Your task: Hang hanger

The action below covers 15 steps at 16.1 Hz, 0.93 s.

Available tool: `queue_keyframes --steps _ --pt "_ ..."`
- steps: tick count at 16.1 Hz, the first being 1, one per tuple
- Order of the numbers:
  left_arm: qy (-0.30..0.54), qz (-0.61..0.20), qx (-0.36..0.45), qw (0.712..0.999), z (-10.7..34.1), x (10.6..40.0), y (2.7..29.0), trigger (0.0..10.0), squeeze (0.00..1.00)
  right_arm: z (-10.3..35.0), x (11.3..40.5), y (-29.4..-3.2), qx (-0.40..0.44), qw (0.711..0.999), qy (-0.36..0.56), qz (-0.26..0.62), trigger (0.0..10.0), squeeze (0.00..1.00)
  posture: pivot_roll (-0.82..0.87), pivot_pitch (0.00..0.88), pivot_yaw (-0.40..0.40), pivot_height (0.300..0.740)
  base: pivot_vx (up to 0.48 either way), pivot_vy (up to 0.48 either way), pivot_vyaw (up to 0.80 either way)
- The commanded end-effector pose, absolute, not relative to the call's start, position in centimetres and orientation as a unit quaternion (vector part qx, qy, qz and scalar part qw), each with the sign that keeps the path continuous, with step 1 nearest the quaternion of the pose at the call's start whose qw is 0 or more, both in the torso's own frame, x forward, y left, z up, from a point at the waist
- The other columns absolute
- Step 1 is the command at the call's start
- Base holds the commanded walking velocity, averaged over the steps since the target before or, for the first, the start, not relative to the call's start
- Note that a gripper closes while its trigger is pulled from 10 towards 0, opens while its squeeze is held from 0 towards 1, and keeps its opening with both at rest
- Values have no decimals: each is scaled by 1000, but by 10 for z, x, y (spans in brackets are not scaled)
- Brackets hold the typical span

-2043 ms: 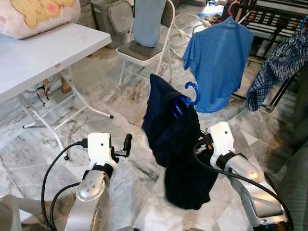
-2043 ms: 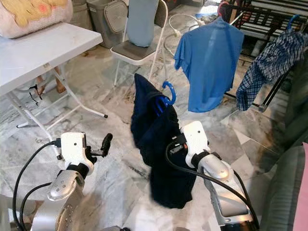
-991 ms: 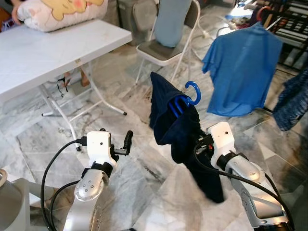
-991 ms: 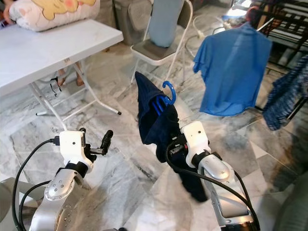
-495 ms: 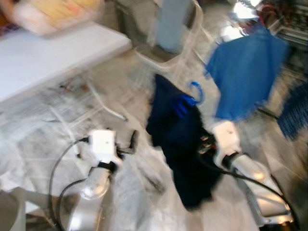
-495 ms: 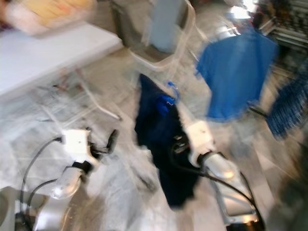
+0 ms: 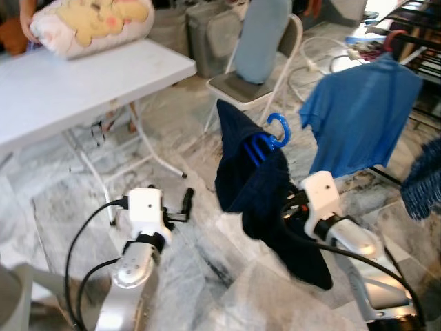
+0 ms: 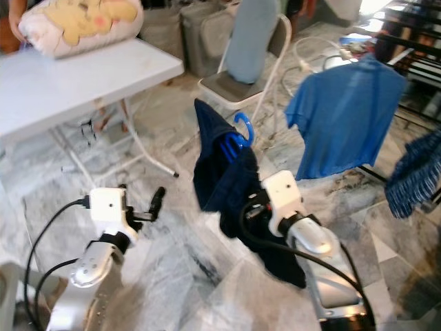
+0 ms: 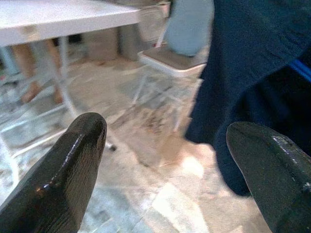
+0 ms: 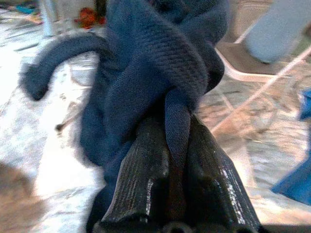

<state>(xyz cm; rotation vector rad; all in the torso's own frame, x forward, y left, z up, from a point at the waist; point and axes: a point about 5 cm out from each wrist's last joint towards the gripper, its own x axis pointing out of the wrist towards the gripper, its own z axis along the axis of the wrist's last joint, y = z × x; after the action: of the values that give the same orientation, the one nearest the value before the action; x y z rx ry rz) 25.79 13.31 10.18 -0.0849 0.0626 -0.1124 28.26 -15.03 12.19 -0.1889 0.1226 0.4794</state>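
Navy cloth drapes a blue hanger (image 7: 265, 143), its hook at twelve o'clock above the right gripper (image 10: 167, 160), which pinches the garment (image 7: 258, 189) tight. At nine o'clock, the left gripper (image 9: 170, 160) hangs spread wide, empty, over the marble floor (image 7: 207, 255).

I see a white folding table (image 7: 83, 83) on the marble floor (image 7: 207, 269), with a pillow (image 7: 93, 24) resting on top.

Hanger (image 7: 265, 141) mostly hidden under dark garment (image 7: 258, 189); hook and some bars visible; right wrist view blurred
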Motion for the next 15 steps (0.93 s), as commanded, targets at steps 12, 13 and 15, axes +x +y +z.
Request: queue_keyframes --steps 12,13,15 --pt "37 -156 36 986 91 271 125 10000 0 168 262 -135 -80 886 43 454 10000 0 -130 80 61 740 0 0 0" --pt "31 -168 40 984 92 275 120 10000 0 169 259 -133 -80 880 46 466 10000 0 -135 80 62 740 0 0 0" --pt "27 -176 39 983 93 278 116 10000 0 170 257 -132 -78 875 49 475 10000 0 -135 80 62 740 0 0 0"
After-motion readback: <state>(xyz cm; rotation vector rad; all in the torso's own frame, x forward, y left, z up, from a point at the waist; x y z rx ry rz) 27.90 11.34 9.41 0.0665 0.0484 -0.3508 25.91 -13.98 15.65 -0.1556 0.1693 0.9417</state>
